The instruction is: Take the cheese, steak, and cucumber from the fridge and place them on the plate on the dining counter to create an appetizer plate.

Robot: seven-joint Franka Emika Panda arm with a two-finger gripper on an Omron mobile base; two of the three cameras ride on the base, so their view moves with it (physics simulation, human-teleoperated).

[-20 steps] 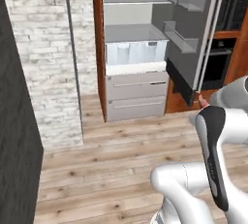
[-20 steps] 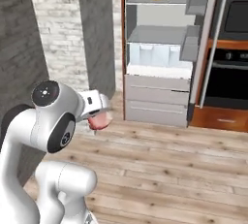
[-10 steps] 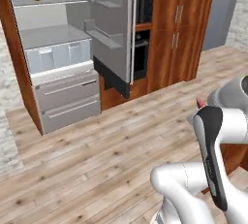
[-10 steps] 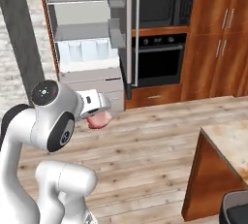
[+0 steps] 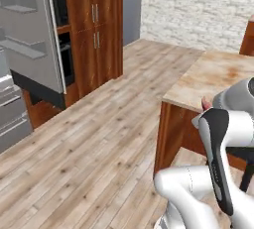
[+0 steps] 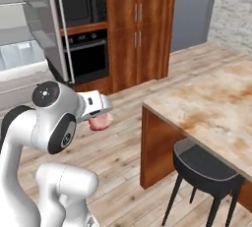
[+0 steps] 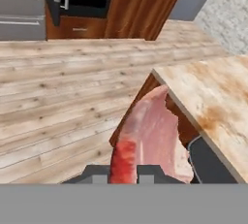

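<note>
My gripper (image 7: 123, 172) is shut on the steak (image 7: 150, 138), a pinkish-red slab with a pale edge that sticks out past the fingers. From the right base view the steak (image 6: 100, 122) hangs under the gripper (image 6: 101, 117) at chest height, in the air over the wood floor. A pink bit of the steak (image 5: 205, 104) peeks past the arm in the left base view. The dining counter (image 6: 216, 103) (image 5: 218, 72) (image 7: 213, 89), a beige marbled slab, lies just to the right of the hand. The fridge (image 5: 10, 109) (image 6: 19, 59) stands open at the left. Cheese, cucumber and plate are out of view.
A black stool (image 6: 206, 164) (image 7: 213, 162) stands under the counter's near edge. The fridge's open door (image 5: 30, 39) juts into the room beside the black wall oven (image 6: 88, 56) and tall wood cabinets (image 6: 142, 19). Open wood floor (image 5: 99, 139) lies between them and the counter.
The whole picture has swung right as the base turned: the fridge slid to the left edge and the dining counter and stool came in. The steak stays held in the shut gripper.
</note>
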